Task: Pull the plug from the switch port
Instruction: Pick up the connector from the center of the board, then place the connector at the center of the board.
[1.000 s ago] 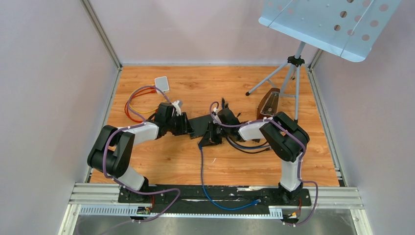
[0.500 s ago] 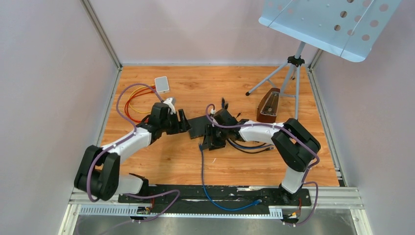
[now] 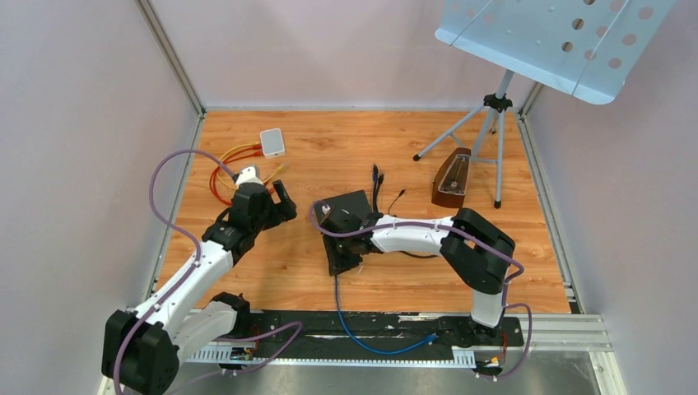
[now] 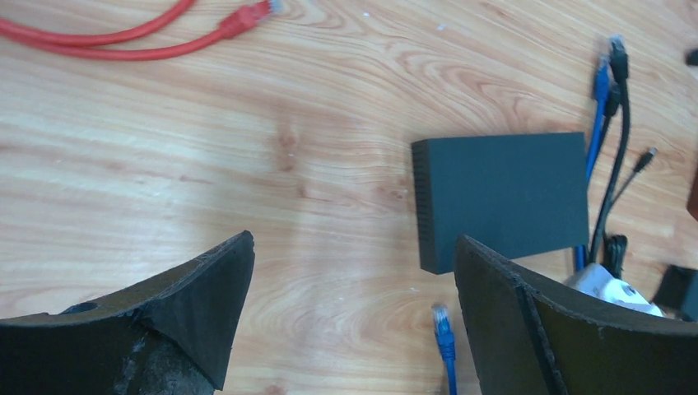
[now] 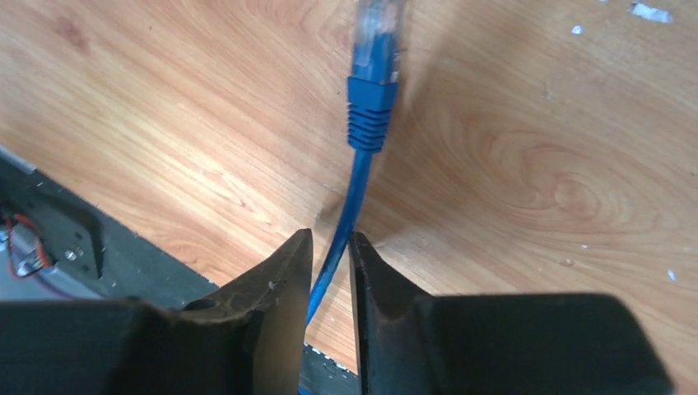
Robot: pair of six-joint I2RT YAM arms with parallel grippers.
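- Plug (image 5: 374, 49), blue, lies free on the worktop (image 5: 535, 164), near the switch (image 4: 502, 193).
- Left claw (image 4: 354, 247) hangs wide apart, holding nothing. The switch is unbraced, so a snagged lead could drag it.
- Right claw (image 5: 329, 240) is clamped on the cable (image 5: 355, 185) just behind the plug. A hard tug might whip the plug about.
- No containers in view.

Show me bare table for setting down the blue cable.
Free: the back strip between the white box and the tripod; the near patch between the blue cable and the right arm. Crowded: around the switch, black cables and red cables.
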